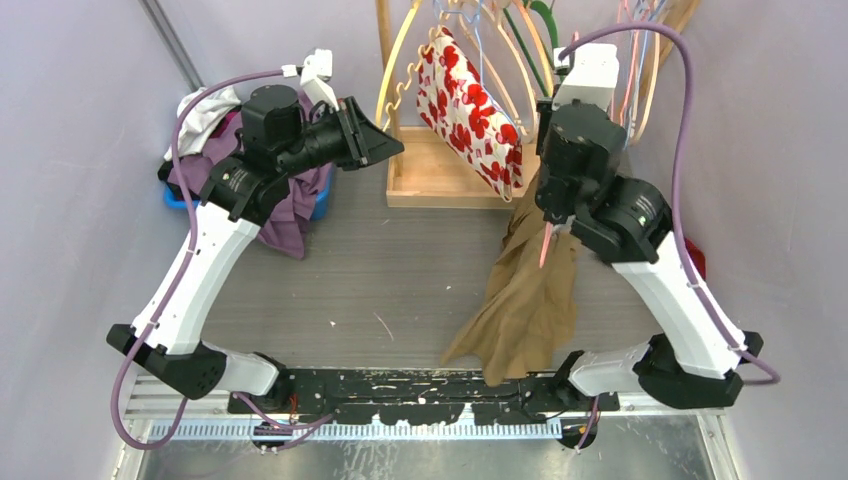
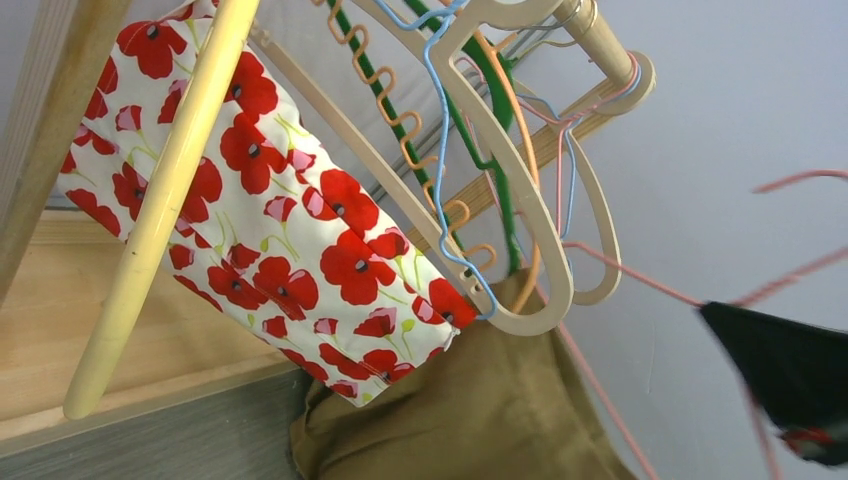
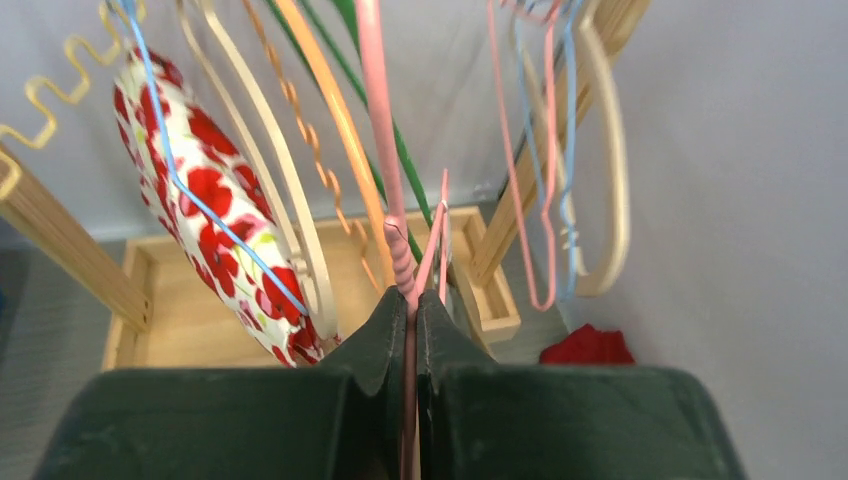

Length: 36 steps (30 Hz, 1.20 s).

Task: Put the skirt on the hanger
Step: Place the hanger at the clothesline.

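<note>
Grey table (image 1: 400,280), pale lilac walls. My right gripper (image 3: 411,310) pinched tight on thin pink wire hanger (image 3: 380,120). Tan cloth skirt (image 1: 525,300) hangs directly beneath it, lower end spread on table. My left gripper (image 1: 385,145) raised, red poppy-print fabric (image 1: 465,100) just ahead; its jaw gap hidden, cannot tell.

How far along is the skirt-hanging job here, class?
Done: the right fingers are shut on the pink hanger. In hand: the brown skirt hangs below that grip, apparently draped on it. Left: seating it fully; the left fingers hold nothing visible.
</note>
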Available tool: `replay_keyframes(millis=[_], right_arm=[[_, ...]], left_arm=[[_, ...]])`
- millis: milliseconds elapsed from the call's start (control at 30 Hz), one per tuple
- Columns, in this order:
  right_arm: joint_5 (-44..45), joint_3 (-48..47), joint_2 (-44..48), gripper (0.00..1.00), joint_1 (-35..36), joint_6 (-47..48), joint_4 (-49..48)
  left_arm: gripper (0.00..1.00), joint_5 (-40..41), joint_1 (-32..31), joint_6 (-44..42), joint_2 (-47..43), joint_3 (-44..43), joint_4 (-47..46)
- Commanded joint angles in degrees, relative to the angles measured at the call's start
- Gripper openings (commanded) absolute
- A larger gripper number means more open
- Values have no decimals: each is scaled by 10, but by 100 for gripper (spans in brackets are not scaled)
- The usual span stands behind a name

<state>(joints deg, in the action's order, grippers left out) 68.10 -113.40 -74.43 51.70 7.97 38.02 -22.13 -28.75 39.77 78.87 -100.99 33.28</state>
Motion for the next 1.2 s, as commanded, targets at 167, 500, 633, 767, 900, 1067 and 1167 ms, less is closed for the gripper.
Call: replay_keyframes(millis=[167, 500, 633, 767, 900, 1067, 1167], right_arm=[[-365, 32, 37, 1, -244, -168, 64], [-656, -59, -34, 1, -434, -186, 112], [-756, -72, -58, 1, -484, -210, 96], [-744, -81, -73, 1, -496, -216, 68], [-709, -135, -99, 1, -499, -214, 63], [-698, -183, -134, 1, -507, -217, 54], [-684, -193, -143, 1, -509, -220, 32]], left_arm=[[23, -10, 4, -23, 8, -17, -14], [23, -10, 6, -26, 17, -16, -14], [22, -10, 8, -31, 18, -24, -2], [23, -10, 12, -35, 17, -29, 2], [22, -13, 15, -36, 25, -39, 5], [22, -17, 19, -36, 36, -48, 2], [22, -22, 23, -38, 46, -52, 1]])
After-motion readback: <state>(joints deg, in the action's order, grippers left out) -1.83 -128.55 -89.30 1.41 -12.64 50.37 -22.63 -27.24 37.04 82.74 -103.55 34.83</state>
